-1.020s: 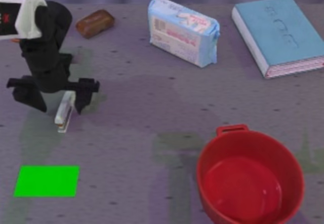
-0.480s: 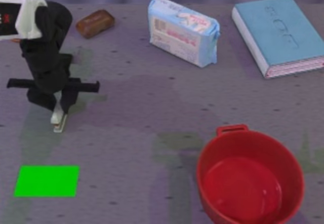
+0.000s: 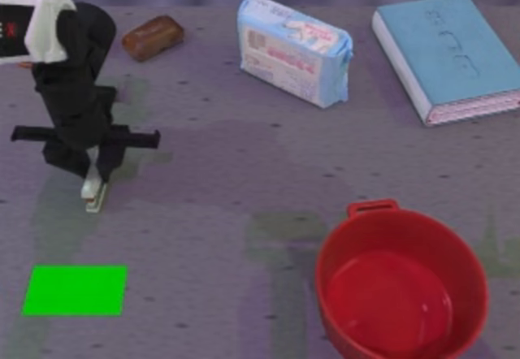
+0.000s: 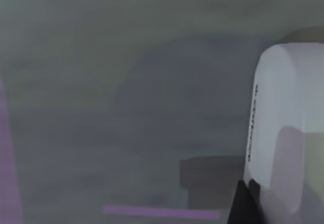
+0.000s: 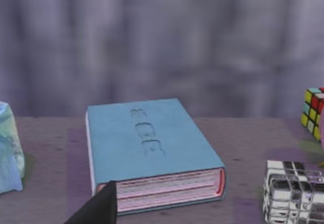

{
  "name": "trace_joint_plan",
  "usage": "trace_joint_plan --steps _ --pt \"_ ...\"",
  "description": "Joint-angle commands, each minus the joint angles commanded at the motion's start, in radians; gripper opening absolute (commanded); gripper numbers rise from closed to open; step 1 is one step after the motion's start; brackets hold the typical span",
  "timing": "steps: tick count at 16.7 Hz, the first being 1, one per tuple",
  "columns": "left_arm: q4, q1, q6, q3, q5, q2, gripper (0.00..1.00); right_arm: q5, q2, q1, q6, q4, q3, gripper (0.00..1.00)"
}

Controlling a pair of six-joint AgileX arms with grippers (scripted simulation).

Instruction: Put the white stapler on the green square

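The white stapler (image 3: 96, 192) lies on the table at the left, its near end poking out from under my left gripper (image 3: 93, 169). That gripper stands straight over the stapler, shut on its middle. In the left wrist view the stapler (image 4: 286, 127) fills the side of the picture, with a dark fingertip (image 4: 244, 204) against it. The green square (image 3: 75, 290) lies flat near the front left corner, a short way in front of the stapler and bare. My right arm is out of the top view; one dark fingertip (image 5: 98, 209) shows well off to one side, with nothing held.
A brown loaf (image 3: 152, 36), a white-blue tissue pack (image 3: 294, 49) and a blue book (image 3: 447, 54) line the back. A red bowl (image 3: 402, 287) sits at the front right. A colour cube (image 5: 314, 110) and a glassy block (image 5: 293, 191) lie to the right of the book.
My left gripper came down over the stapler and its wide-spread fingers closed on it, nudging it slightly left. In the last half second nothing moved.
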Motion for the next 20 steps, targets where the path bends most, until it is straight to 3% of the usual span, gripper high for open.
trace_joint_plan --steps 3,10,16,20 --pt "-0.041 0.001 0.000 0.034 -0.001 -0.009 0.00 0.000 0.000 0.000 0.000 0.000 0.000 1.00" --pt "-0.323 0.015 -0.005 0.221 -0.001 -0.093 0.00 0.000 0.000 0.000 0.000 0.000 0.000 1.00" --pt "-0.345 0.011 -0.004 0.238 -0.002 -0.104 0.00 0.000 0.000 0.000 0.000 0.000 0.000 1.00" --pt "-0.365 0.006 -0.111 0.187 -0.031 -0.159 0.00 0.000 0.000 0.000 0.000 0.000 0.000 1.00"
